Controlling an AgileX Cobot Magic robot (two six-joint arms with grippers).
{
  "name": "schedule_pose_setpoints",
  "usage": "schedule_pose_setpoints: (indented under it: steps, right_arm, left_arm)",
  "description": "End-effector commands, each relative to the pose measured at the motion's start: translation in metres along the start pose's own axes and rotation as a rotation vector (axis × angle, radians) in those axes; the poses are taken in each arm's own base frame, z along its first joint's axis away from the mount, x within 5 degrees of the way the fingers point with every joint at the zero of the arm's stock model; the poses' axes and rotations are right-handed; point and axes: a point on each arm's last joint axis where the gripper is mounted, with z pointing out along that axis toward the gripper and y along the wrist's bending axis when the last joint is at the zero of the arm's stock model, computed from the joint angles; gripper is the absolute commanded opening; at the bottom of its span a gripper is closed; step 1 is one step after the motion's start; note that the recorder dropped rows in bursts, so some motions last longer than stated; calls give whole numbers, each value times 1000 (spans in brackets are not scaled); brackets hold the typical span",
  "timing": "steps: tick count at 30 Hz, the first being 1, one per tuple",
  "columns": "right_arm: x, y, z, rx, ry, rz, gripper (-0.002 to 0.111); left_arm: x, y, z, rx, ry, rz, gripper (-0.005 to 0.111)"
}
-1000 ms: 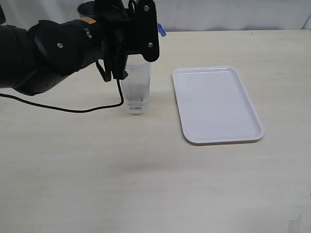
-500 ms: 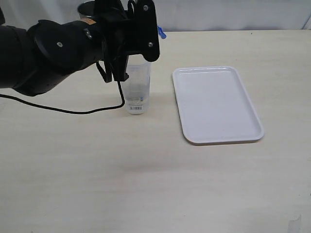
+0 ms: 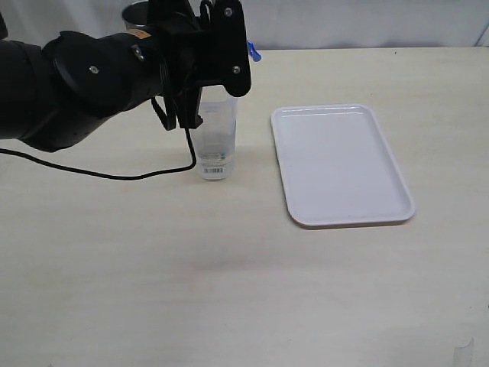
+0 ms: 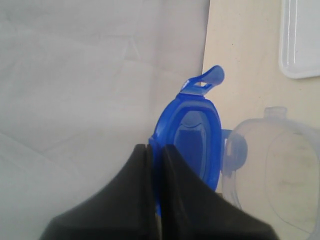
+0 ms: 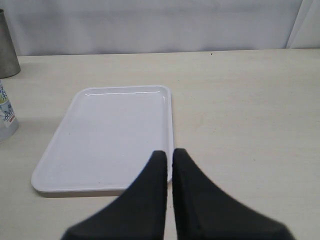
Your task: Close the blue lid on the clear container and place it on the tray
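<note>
On the left half of the beige tabletop (image 3: 244, 290), the clear container (image 3: 216, 145) stands upright with its mouth open. A white barcode label (image 3: 216, 170) sits near its base. The left arm (image 3: 92, 84) reaches over the container and hides its upper part in the exterior view. A black cable (image 3: 114, 174) hangs from the arm and trails across the table beside the container.

Left gripper (image 4: 154, 152): the two black fingers (image 4: 130, 200) are pressed together on the rim of the blue lid (image 4: 192, 132). The lid is held on edge, clear of the table, just beside the container's open mouth (image 4: 285, 170). One snap flap (image 4: 209, 80) projects outward from the lid. A second flap overlaps the container rim in the left wrist view; contact between them cannot be determined. The lid is not seated on the container. In the exterior view only a small blue part of the lid (image 3: 255, 52) shows past the gripper body.

Right of the container and apart from it lies the white tray (image 3: 340, 164), flat on the table with nothing on it.

Right gripper (image 5: 169, 161): the fingers are brought together with nothing between them. It hovers short of the tray (image 5: 115, 135).

A grey steel cup (image 3: 136, 12) stands at the far edge of the table, behind the left arm.
</note>
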Motion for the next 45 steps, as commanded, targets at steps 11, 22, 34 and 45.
schedule_pose_setpoints:
  steps: [11, 22, 34, 45]
  right_arm:
    - [0, 0, 0, -3, -6, 2, 4]
    - [0, 0, 0, -3, -6, 2, 4]
    - [0, 0, 0, -3, -6, 2, 4]
    - [0, 0, 0, -3, -6, 2, 4]
  left_arm:
    - [-2, 8, -6, -20, -9, 11, 0]
    - [1, 2, -8, -4, 3, 6, 0]
    - [-1, -8, -8, 86, -25, -43, 0]
    - [2, -21, -11, 143, -47, 12, 0]
